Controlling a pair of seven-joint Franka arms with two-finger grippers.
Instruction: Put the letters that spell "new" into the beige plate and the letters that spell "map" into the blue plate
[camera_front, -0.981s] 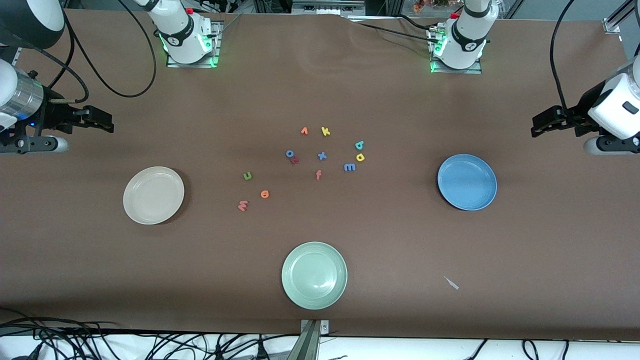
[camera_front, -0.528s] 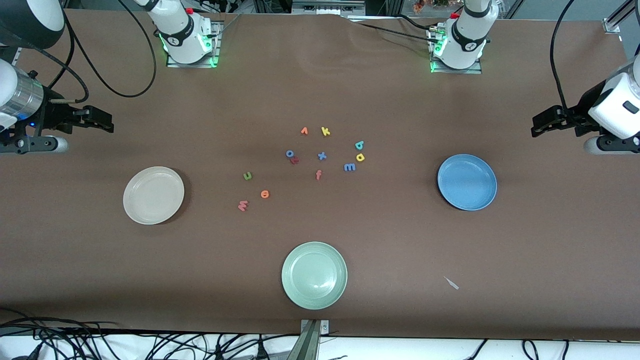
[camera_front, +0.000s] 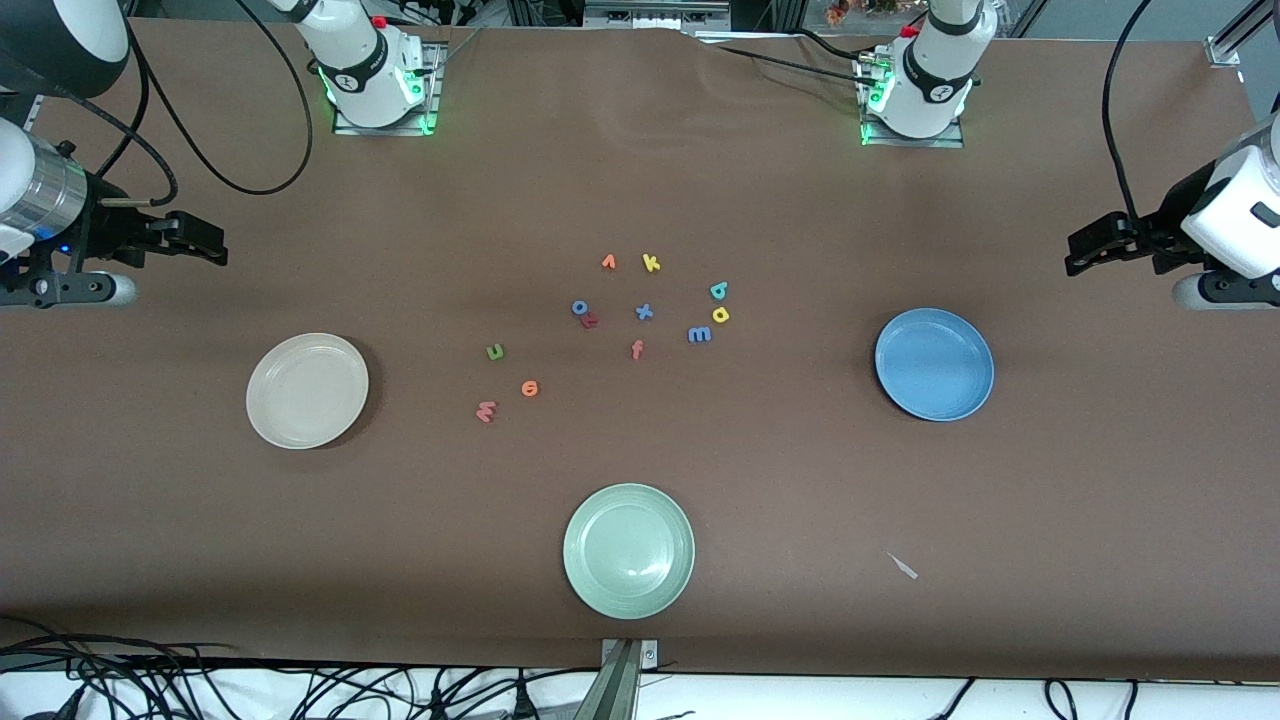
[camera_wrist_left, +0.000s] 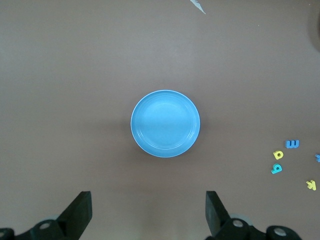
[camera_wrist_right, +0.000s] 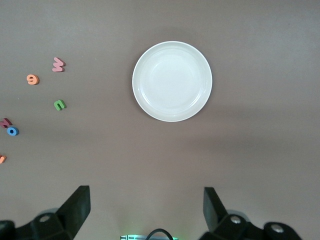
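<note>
**Ana:** Both pincers stood spread wide and held nothing. Why so far out? The left gripper (camera_front: 1078, 255) hung over bare table at the left arm's end, the right gripper (camera_front: 212, 250) over bare table at the right arm's end.

**Ben:** I judged it a waiting pose for both arms, with no letter lifted yet. Each wrist camera looked straight down on its own target dish between the 2 parted fingers (camera_wrist_left: 80, 212), so the pose probably gave each arm a clear look.

**Ana:** Starting nearest the front camera, what lay there?

**Ben:** The pale green plate (camera_front: 628, 590), with nothing in it, and it plays no part. A small pale scrap (camera_front: 903, 566) lay toward the left arm's end.

**Ana:** And farther back?

**Ben:** The beige plate (camera_front: 270, 400) sat toward the right arm's end, the blue plate (camera_front: 934, 400) toward the left arm's, both bare. The pinkish-red w (camera_front: 486, 411), orange e (camera_front: 530, 388) and olive-green n (camera_front: 495, 351) lay apart from one another toward the beige plate's end of the scatter, which suited the right arm.

**Ana:** And "map"?

**Ben:** The blue m (camera_front: 699, 334), yellow a (camera_front: 720, 315) and teal p (camera_front: 718, 291) clustered toward the blue plate. Among the spares, the f (camera_front: 637, 349), x (camera_front: 644, 312) and o (camera_front: 579, 307) lay mid-table, with the v (camera_front: 608, 262) and k (camera_front: 651, 263) farthest.
</note>
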